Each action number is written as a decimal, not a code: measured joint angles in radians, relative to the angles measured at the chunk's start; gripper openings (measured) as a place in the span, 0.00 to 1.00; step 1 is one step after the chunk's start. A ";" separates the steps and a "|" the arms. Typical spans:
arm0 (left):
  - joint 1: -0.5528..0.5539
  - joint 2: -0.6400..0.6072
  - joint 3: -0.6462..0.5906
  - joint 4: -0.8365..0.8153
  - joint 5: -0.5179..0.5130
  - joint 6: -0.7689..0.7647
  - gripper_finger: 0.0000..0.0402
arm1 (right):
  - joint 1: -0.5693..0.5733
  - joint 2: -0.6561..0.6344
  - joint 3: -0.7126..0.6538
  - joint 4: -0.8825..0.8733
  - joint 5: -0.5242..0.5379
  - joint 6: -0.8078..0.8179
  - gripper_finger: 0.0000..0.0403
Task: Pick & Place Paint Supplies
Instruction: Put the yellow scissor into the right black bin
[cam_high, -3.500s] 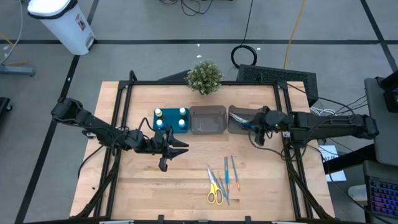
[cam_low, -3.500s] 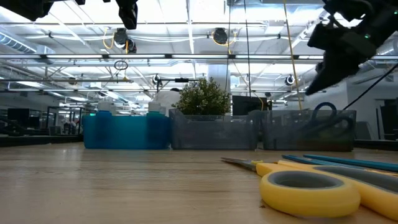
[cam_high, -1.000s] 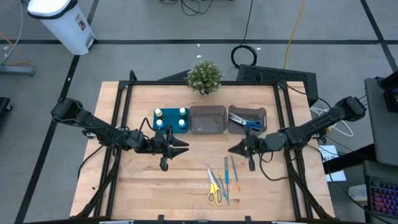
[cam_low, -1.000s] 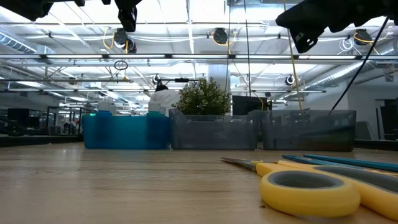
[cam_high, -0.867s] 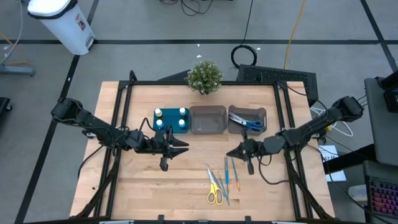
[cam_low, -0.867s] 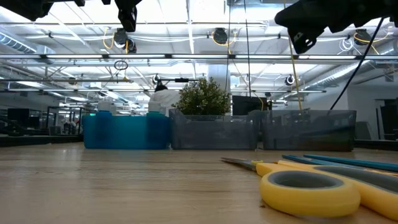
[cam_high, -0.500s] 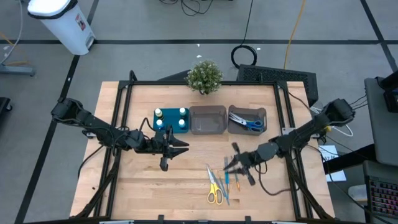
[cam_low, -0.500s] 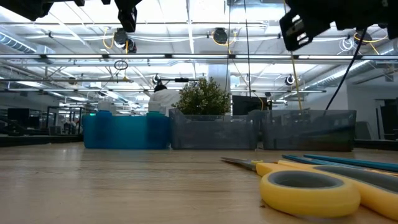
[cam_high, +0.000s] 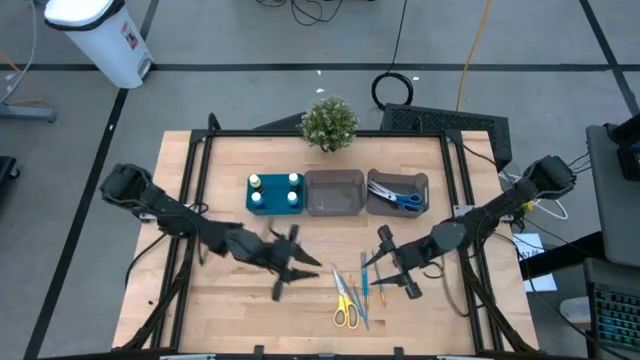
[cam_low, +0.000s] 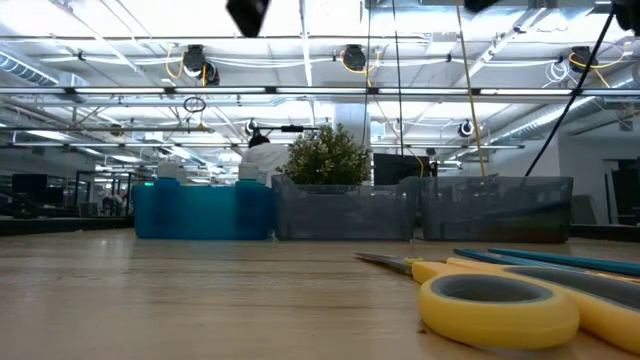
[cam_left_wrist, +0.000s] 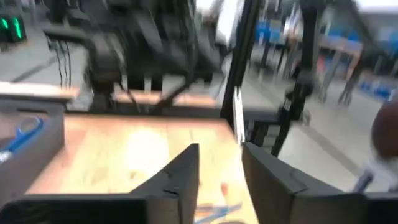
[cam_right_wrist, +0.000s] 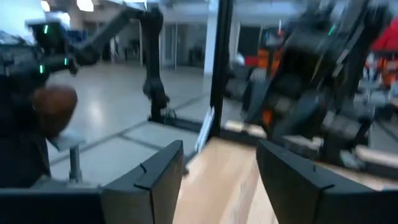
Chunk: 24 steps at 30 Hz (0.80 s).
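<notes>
Four small white-capped bottles (cam_high: 272, 192) stand upright in the teal tray (cam_high: 249, 198). Well to the right of the tray, blue-handled scissors (cam_high: 401, 199) lie in a grey bin (cam_high: 424, 187). Nearer the front, yellow-handled scissors (cam_high: 345, 304) lie flat beside thin blue sticks (cam_high: 365, 284).

A small green potted plant (cam_high: 328, 124) stands at the far edge of the pale wooden bench (cam_high: 230, 310), just behind two grey translucent plastic bins (cam_high: 334, 193) set side by side. Touching the bins on the left arm's side sits a teal square tray (cam_high: 275, 194). Well beyond the tray, a white cylindrical container (cam_high: 100, 35) stands on the grey floor (cam_high: 220, 40).
</notes>
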<state>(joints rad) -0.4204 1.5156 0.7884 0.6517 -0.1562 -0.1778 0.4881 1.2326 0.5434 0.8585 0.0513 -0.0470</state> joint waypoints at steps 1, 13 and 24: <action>-0.002 0.028 0.051 -0.075 0.000 0.009 0.36 | 0.005 -0.027 0.000 -0.002 0.000 -0.011 0.49; -0.047 0.411 0.406 -0.318 0.003 0.173 0.61 | 0.044 -0.168 0.000 -0.047 -0.001 -0.097 0.48; -0.039 0.608 0.454 -0.321 -0.001 0.390 0.61 | 0.044 -0.164 0.000 -0.106 0.003 -0.096 0.45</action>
<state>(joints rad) -0.4595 2.1240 1.2419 0.3303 -0.1570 0.2127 0.5323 1.0687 0.5434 0.7522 0.0540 -0.1432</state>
